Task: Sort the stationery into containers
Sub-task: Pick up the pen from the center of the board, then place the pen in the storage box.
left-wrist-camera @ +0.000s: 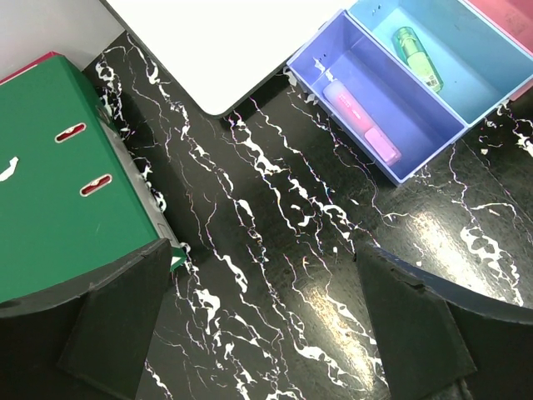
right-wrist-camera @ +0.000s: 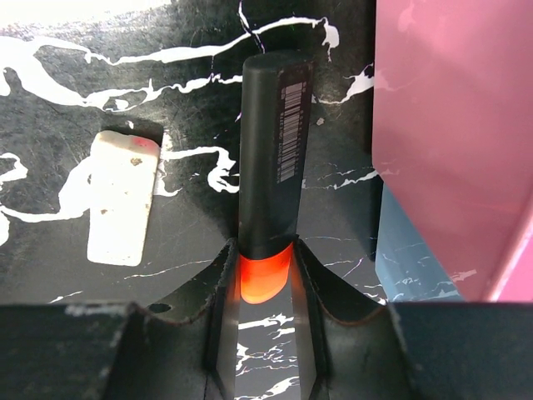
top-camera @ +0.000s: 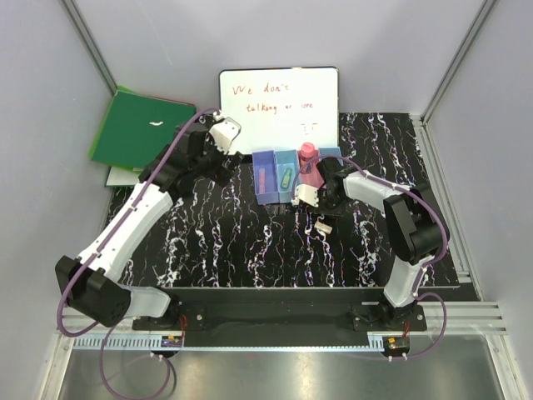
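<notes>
My right gripper [right-wrist-camera: 266, 333] is shut on an orange highlighter [right-wrist-camera: 271, 158] with a dark barcoded body. It holds the highlighter by its orange end, low over the table, just in front of the pink bin [right-wrist-camera: 450, 125]. In the top view this gripper [top-camera: 306, 197] is at the front of the row of bins [top-camera: 268, 197]. My left gripper [left-wrist-camera: 266, 333] is open and empty above bare table, near the whiteboard corner [top-camera: 218, 133]. The purple-blue bin [left-wrist-camera: 379, 75] holds a pink highlighter [left-wrist-camera: 381, 143]. The light blue bin [left-wrist-camera: 475, 67] holds a green highlighter [left-wrist-camera: 418, 57].
A small white block [right-wrist-camera: 122, 196] lies on the black marbled table in front of the held highlighter, and it also shows in the top view [top-camera: 323, 225]. A green ring binder [left-wrist-camera: 50, 192] lies at the back left. A whiteboard [top-camera: 279, 104] with red writing stands behind the bins.
</notes>
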Robot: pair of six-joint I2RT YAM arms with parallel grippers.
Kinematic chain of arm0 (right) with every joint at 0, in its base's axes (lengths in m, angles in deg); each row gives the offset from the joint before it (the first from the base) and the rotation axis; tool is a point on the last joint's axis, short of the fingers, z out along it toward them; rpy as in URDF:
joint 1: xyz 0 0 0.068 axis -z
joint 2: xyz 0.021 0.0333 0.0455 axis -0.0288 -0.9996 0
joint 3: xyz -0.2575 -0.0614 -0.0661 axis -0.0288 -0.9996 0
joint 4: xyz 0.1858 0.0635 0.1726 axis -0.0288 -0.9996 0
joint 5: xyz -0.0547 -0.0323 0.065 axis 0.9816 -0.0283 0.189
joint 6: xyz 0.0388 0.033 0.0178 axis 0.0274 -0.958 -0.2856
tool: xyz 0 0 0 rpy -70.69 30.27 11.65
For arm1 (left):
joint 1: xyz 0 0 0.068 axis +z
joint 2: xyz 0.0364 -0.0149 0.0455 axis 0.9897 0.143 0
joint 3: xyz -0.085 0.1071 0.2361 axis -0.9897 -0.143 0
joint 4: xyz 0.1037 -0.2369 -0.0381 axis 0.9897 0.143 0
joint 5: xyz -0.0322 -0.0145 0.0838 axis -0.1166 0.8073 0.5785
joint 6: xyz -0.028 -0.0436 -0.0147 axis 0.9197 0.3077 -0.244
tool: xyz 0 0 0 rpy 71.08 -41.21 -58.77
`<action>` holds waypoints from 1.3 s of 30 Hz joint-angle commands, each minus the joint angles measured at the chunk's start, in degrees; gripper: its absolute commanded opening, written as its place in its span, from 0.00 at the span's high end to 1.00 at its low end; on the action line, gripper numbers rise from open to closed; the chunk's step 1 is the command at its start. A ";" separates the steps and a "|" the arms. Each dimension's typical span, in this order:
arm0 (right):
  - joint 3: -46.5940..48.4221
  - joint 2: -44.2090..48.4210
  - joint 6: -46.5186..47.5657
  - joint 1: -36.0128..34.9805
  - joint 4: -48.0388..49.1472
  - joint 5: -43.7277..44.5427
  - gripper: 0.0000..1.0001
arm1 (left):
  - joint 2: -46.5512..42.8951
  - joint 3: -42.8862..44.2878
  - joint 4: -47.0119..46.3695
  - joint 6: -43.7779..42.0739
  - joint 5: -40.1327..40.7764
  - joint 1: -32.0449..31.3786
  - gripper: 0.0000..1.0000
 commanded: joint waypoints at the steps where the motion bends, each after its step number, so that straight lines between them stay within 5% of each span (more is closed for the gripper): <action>1: -0.45 1.98 -1.60 -1.13 -0.54 -1.75 1.00 | -1.81 2.65 -1.16 -0.22 0.37 0.30 0.01; 17: 14.92 13.23 -19.17 -3.59 -9.59 -9.83 1.00 | -7.34 -6.75 -4.49 1.89 1.95 0.56 0.01; 39: 47.18 -17.26 -68.74 -7.80 -0.81 -21.35 1.00 | -17.63 -8.25 -5.55 -0.57 4.59 0.74 0.01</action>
